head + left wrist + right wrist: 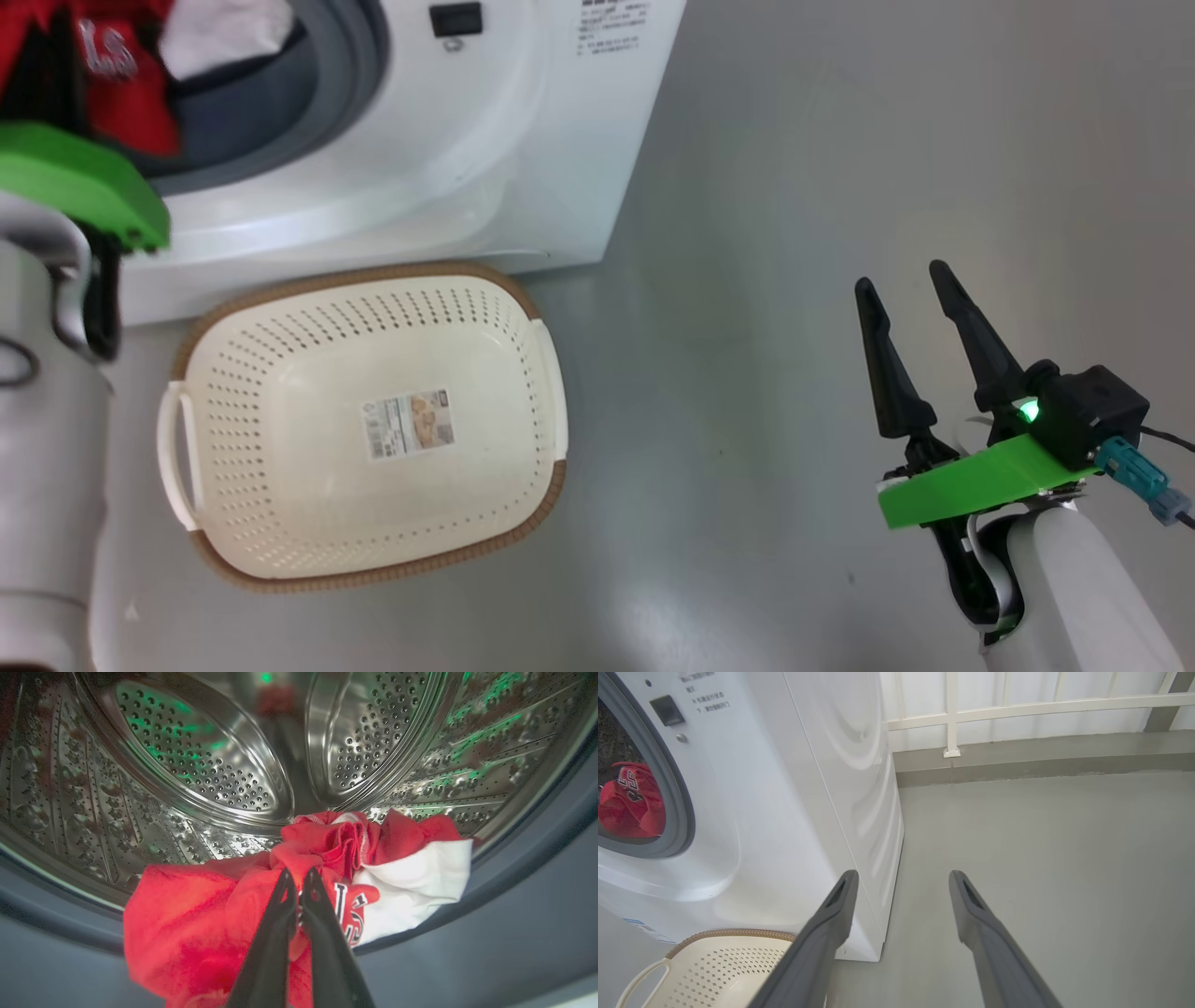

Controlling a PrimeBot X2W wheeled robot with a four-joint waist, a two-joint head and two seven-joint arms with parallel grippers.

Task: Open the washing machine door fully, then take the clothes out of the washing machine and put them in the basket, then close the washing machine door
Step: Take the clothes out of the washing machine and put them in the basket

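Left gripper inside the drum, fingers clamped on the red jersey.
The jersey spills over the washing machine's grey ring; the basket sits on the floor just below; right gripper hovers aside, fingers spread wide.

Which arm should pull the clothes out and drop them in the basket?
Left arm: its jaws are shut on the clothes at the drum mouth, basket below. The right arm has open jaws over the floor.
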